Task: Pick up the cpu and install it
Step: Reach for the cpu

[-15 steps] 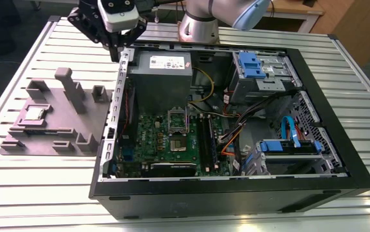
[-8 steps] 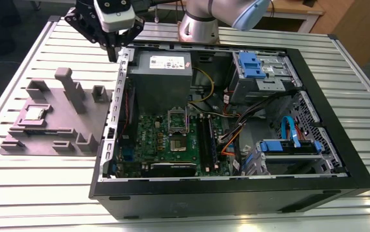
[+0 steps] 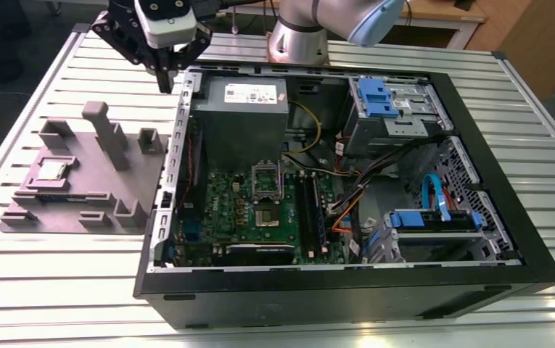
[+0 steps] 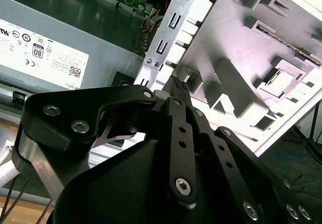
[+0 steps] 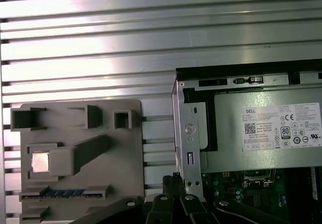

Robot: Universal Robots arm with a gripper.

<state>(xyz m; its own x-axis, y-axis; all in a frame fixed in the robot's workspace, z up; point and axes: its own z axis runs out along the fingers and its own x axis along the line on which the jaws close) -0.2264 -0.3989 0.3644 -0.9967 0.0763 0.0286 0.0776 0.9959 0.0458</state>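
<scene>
1 robot arm's black gripper (image 3: 167, 81) hangs above the slatted table (image 3: 64, 290), beside the corner of an open computer case (image 3: 355, 290) near its power supply (image 3: 243, 109). Its fingers are pressed together and carry nothing. The cpu (image 3: 53, 170) lies flat in a recess of the grey holder block (image 3: 93, 196), well apart from the gripper. The pick-up looks not yet begun. Grasping the cpu would call for spread fingers centred above it.
</scene>
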